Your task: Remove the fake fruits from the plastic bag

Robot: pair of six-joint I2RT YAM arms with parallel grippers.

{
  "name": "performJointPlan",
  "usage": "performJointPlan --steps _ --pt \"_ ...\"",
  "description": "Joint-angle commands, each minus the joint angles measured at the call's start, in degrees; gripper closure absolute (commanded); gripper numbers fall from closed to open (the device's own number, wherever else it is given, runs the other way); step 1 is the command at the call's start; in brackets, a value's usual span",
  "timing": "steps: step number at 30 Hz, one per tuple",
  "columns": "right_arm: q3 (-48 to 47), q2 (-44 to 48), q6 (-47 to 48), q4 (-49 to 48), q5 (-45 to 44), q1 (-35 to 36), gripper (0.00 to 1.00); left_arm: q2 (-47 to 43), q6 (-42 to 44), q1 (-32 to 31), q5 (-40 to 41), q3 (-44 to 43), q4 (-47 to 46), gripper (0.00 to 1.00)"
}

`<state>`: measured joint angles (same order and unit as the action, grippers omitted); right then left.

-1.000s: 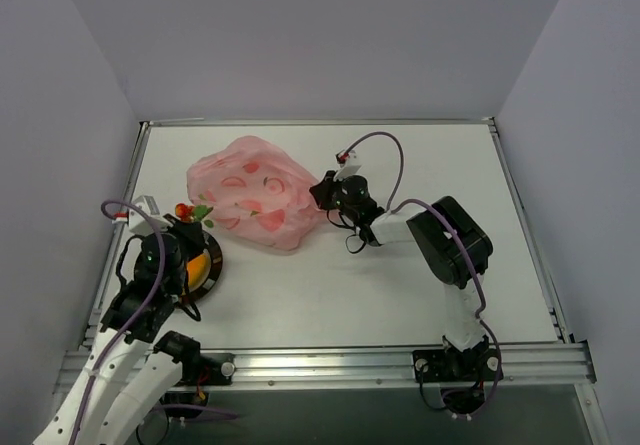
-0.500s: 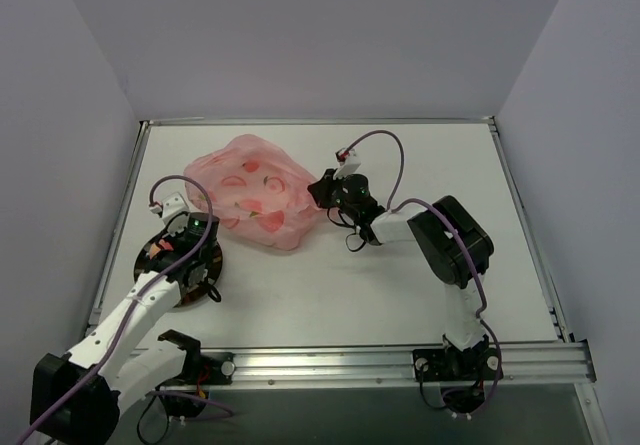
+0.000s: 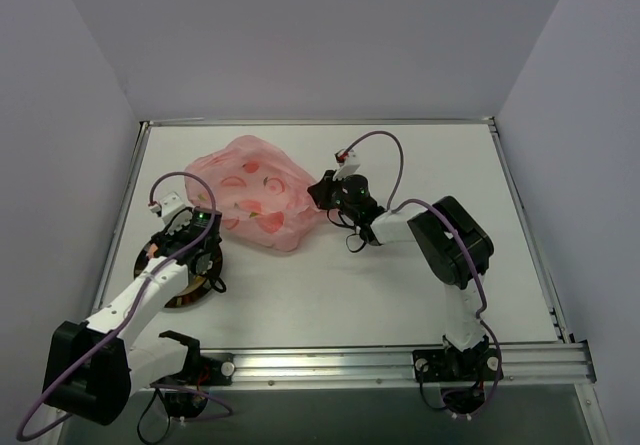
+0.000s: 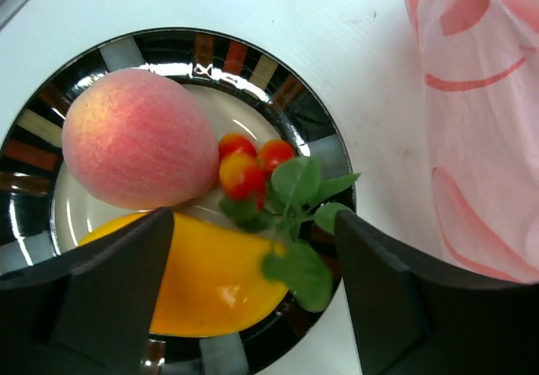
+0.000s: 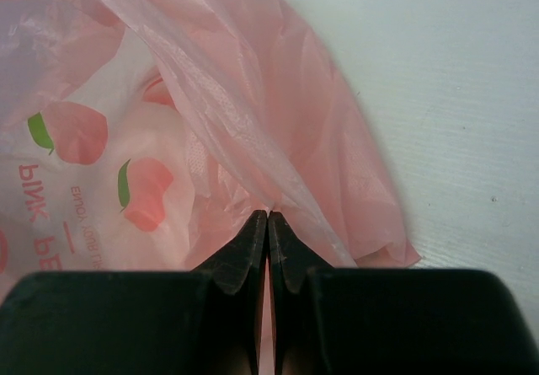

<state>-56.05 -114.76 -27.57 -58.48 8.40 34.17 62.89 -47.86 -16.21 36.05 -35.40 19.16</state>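
In the left wrist view a dark striped plate (image 4: pixel 316 143) holds the fake fruits. They are a pinkish-red round one (image 4: pixel 139 139), a yellow-orange oval one (image 4: pixel 210 286) and a small red cluster with green leaves (image 4: pixel 248 168). My left gripper (image 4: pixel 251 216) hangs open just above them, one finger on each side, holding nothing. From above, this gripper (image 3: pixel 190 240) covers most of the plate (image 3: pixel 192 300). The pink plastic bag (image 3: pixel 255 190) lies behind it. My right gripper (image 5: pixel 268 215) is shut on a fold at the bag's (image 5: pixel 126 97) right edge (image 3: pixel 322 190).
White walls close in the tabletop on the left, back and right. A metal rail (image 3: pixel 330 363) runs along the near edge by the arm bases. The right arm's elbow (image 3: pixel 450 240) sits right of centre.
My left gripper came down over the plate with the leafy red cluster, then opened and let it go among the other fruits. The right gripper has stayed shut on the bag.
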Motion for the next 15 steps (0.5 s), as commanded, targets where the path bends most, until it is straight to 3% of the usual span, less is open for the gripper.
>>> performJointPlan --steps 1,3,7,15 --pt "-2.7 2.4 0.8 0.2 0.4 -0.1 1.0 -2.7 -0.2 0.1 1.1 -4.0 -0.3 0.23" --pt "-3.1 2.6 0.9 1.2 0.4 -0.1 1.0 -5.2 0.4 -0.1 0.0 -4.4 -0.4 0.12" --pt "-5.7 2.0 1.3 4.4 -0.1 -0.1 1.0 -10.1 2.4 -1.3 -3.6 -7.2 -0.4 0.04" --pt "-16.1 -2.9 -1.8 6.4 -5.2 0.9 1.0 -21.4 10.0 -2.5 -17.7 -13.5 1.0 0.06"
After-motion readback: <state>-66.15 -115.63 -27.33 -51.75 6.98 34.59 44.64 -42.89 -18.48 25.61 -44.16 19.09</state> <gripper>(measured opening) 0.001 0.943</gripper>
